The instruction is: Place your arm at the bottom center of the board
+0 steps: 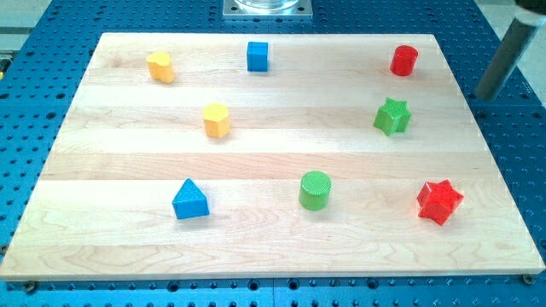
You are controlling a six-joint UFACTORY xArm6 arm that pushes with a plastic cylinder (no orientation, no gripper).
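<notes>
The wooden board [273, 247] lay on the blue perforated table [51, 51], filling most of the view. My rod [505, 58] stood off the board past its right edge near the view's top right, and my tip [485, 95] rested over the table, right of the red cylinder [403, 60] and well apart from every block. The bottom centre of the board, where the arm was to go, lay far from it. There were no jaws to report. The red star [439, 201] sat at lower right, the blue triangle [189, 199] at lower left, the green cylinder [315, 190] between them. The green star [392, 116] sat at right, a yellow block [217, 120] left of centre, another yellow block [160, 66] at top left, the blue cube [258, 56] at top centre.
</notes>
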